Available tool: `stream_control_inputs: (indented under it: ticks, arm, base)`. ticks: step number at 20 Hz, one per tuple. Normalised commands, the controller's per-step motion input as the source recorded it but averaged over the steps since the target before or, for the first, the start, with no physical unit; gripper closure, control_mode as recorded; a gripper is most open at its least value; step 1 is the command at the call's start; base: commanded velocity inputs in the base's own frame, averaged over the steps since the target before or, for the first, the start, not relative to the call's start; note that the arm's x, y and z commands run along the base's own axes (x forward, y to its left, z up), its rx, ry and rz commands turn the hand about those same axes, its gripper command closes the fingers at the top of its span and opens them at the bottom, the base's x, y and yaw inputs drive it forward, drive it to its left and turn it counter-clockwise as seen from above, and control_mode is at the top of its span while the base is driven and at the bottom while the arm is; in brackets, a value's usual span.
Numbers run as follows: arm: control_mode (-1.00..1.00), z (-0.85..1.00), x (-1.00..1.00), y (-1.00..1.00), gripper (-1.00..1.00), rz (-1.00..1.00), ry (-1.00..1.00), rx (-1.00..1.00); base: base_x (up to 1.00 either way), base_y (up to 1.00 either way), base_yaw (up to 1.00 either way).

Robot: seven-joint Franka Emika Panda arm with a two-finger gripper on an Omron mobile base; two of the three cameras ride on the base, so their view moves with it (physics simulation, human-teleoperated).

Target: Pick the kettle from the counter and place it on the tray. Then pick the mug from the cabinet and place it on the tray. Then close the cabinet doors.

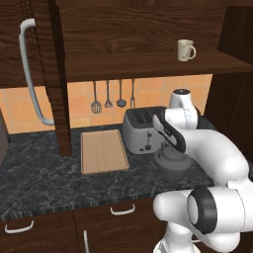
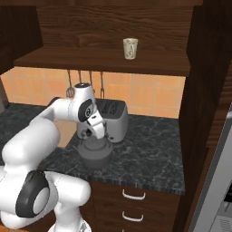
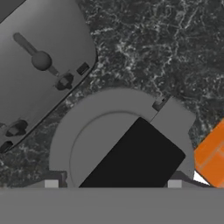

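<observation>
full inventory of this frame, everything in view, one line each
kettle: 1, dark grey, on the counter in front of the toaster, under the gripper
tray: 1, light wood, on the counter left of the toaster
mug: 1, cream, on the cabinet shelf
toaster: 1, silver, at the back of the counter
hanging utensils: 4, dark metal, on the tiled wall under the shelf
counter: 1, black marbled
cabinet: 1, dark brown, doors open
cabinet door: 1, dark brown with a silver bar handle, at left
drawers: dark, with curved handles, under the counter
gripper: 1, white, jaws over the kettle's handle
</observation>
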Motion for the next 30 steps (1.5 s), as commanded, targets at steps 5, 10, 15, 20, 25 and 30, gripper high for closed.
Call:
stream_control_inputs:
  ticks: [5, 10, 15, 20, 25, 30]
  arm:
    - [-1.00, 0.59, -0.32, 0.38, 1.00, 0.02, -0.01, 0.02]
    - [-1.00, 0.17, -0.10, 0.99, 1.00, 0.08, -0.12, 0.00]
    - [-1.00, 0.37, -0.05, 0.99, 1.00, -0.01, -0.05, 0.00]
    - [-1.00, 0.00, 0.20, 0.89, 1.00, -0.11, 0.00, 0.00]
    - [-1.00, 0.00, 0.48, 0.53, 1.00, -0.11, 0.00, 0.00]
    - [-1.00, 0.00, 0.45, 0.67, 1.00, -0.14, 0.00, 0.00]
  base:
    - [0.00, 0.00, 0.00]
    - [0.00, 0.00, 0.00]
    - [0.00, 0.00, 0.00]
    - [0.00, 0.00, 0.00]
    - [0.00, 0.00, 0.00]
    - [0.00, 0.00, 0.00]
